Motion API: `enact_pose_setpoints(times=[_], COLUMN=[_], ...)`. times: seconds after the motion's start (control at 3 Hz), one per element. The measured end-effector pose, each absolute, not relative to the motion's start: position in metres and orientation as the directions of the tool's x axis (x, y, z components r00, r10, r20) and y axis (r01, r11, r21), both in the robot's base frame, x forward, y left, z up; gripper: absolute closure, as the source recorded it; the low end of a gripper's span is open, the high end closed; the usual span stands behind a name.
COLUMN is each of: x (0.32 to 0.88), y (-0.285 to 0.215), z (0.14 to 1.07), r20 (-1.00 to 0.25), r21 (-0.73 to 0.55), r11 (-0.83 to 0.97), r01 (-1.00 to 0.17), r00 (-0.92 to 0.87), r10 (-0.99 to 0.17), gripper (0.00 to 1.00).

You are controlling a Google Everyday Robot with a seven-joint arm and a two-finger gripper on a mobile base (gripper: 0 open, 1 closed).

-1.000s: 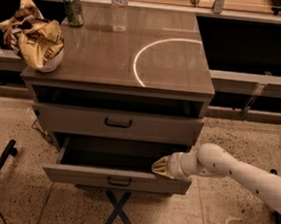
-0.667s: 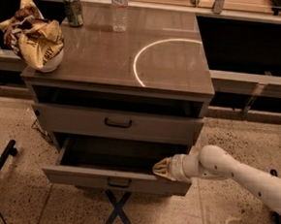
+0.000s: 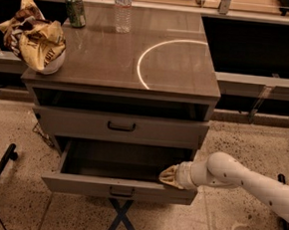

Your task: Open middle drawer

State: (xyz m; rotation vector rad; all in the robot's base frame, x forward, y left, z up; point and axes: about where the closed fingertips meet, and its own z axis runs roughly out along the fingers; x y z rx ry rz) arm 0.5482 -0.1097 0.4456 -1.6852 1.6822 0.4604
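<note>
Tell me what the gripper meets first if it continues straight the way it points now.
The gripper, at the right end of the open middle drawer, points left along its inside; it probably meets the left wall first, depth being unclear.

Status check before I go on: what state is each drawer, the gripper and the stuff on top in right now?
middle drawer: pulled out, open; nothing visible inside.
upper drawer: shut.
gripper: at the open drawer's right front corner, just behind its front panel.
water bottle: upright on the cabinet top.
can: upright on the cabinet top.
bag: crumpled, at the top's left edge.
</note>
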Motion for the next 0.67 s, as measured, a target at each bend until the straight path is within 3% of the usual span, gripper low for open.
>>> enact_pose_setpoints(times=[0.67], x=[0.523], y=[-0.13], z=[0.442], r20=[-0.689], r21=[-0.199], r11=[0.13], r01=[-0.971], r00=[0.045], r10=[-0.723], gripper=[1.0])
